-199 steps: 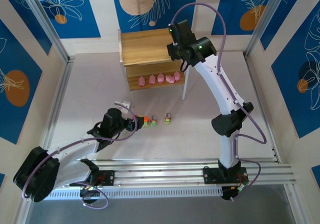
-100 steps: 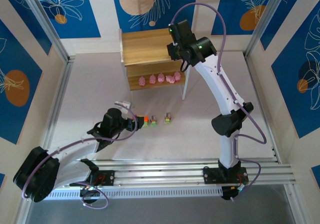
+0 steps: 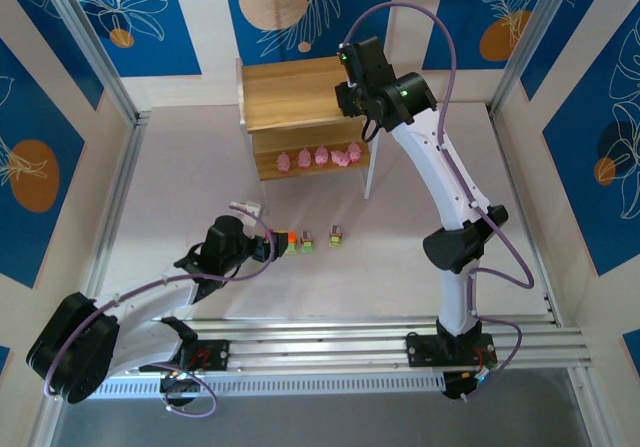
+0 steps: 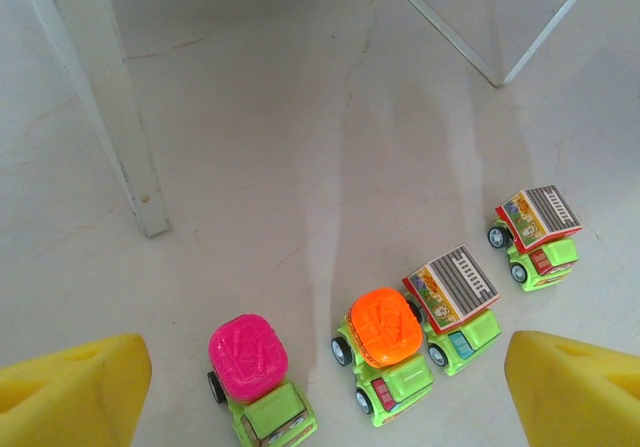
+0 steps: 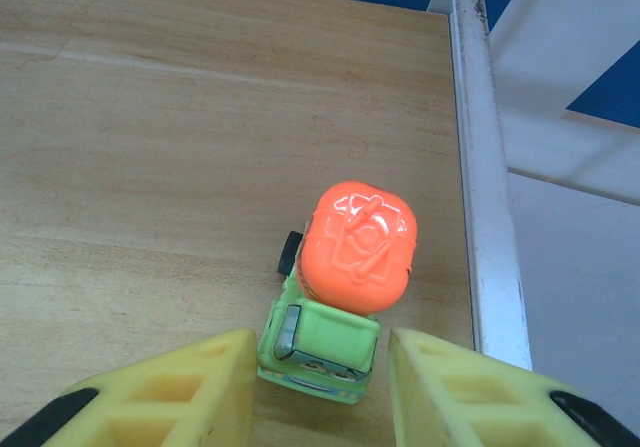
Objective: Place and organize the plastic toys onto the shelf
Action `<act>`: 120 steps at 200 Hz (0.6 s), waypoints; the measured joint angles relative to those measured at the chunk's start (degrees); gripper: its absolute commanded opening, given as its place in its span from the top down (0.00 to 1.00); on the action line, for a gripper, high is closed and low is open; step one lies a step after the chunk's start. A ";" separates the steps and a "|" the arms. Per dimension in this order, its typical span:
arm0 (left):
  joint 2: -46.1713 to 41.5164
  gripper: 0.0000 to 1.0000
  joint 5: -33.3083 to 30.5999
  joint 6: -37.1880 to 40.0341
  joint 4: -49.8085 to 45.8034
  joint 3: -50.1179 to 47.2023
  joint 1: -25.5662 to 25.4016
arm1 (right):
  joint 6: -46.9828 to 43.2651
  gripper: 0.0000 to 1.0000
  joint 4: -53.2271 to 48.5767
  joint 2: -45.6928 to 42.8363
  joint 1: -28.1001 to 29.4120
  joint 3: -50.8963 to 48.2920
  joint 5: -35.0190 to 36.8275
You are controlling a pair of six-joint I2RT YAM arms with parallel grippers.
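atop the shelf (image 5: pixel 150 117), orange-topped truck (image 5: pixel 350 257) between parted right fingers (image 5: pixel 180 387); left fingers (image 4: pixel 70 387) wide apart, tips off-frame

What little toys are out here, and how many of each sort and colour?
Pink figures, on the shelf lower board: 5
Pink-topped truck, on the table: 1
Orange-topped trucks, one on the table, one on the shelf top: 2
Grey-topped trucks, on the table: 2
Total: 10
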 measured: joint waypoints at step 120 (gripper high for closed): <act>0.04 0.09 -0.02 0.00 0.00 0.04 0.00 | -0.04 0.49 0.00 -2.05 0.83 -0.33 0.79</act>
